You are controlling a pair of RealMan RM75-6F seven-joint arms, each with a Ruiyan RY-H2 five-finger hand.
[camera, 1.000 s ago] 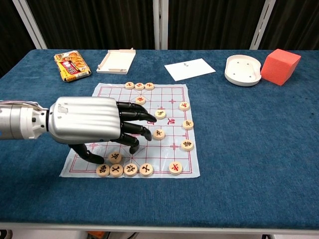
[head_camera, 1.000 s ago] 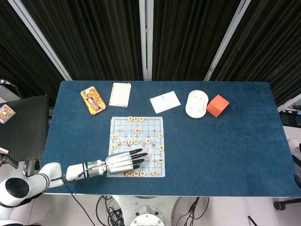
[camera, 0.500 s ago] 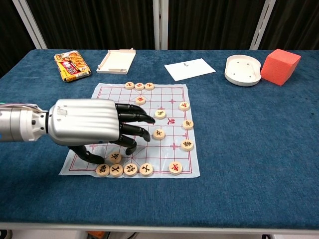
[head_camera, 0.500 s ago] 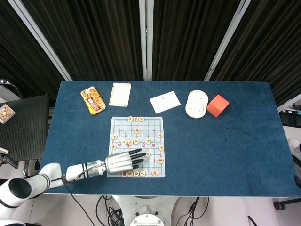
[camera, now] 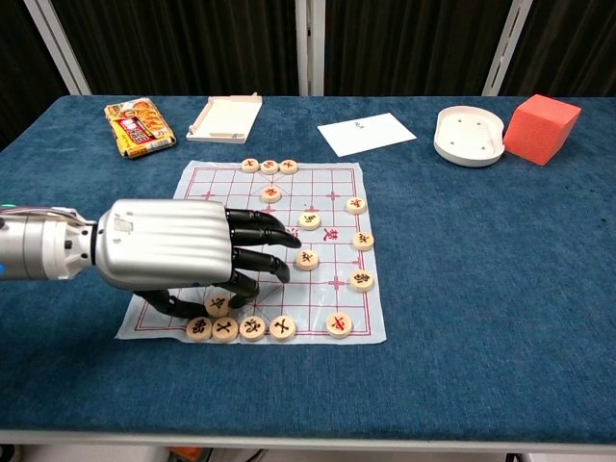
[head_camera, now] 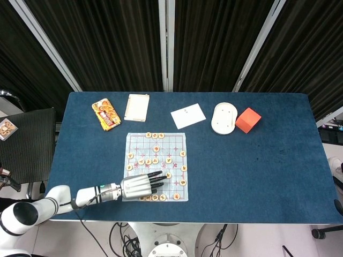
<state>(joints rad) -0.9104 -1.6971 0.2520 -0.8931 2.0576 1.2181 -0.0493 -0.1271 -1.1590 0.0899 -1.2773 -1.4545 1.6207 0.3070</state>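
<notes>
Hovering low over the near-left corner of the chess mat (camera: 332, 188), the left hand (camera: 178, 255) is being held with fingers loosely curled around one wooden piece (camera: 218, 305), apparently for a pinch; whether it is gripped cannot be told. Four pieces (camera: 281, 328) are lying in the near row beside it; the snack packet (camera: 140, 125), tray (camera: 225, 117), card (camera: 367, 133), white dish (camera: 469, 136) and orange block (camera: 541, 128) are being kept apart along the counter (camera: 481, 308).

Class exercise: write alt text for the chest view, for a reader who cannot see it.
A silver left hand with black fingers hovers low over a paper chess board dotted with round wooden pieces, its thumb by one piece near the board's front edge.
</notes>
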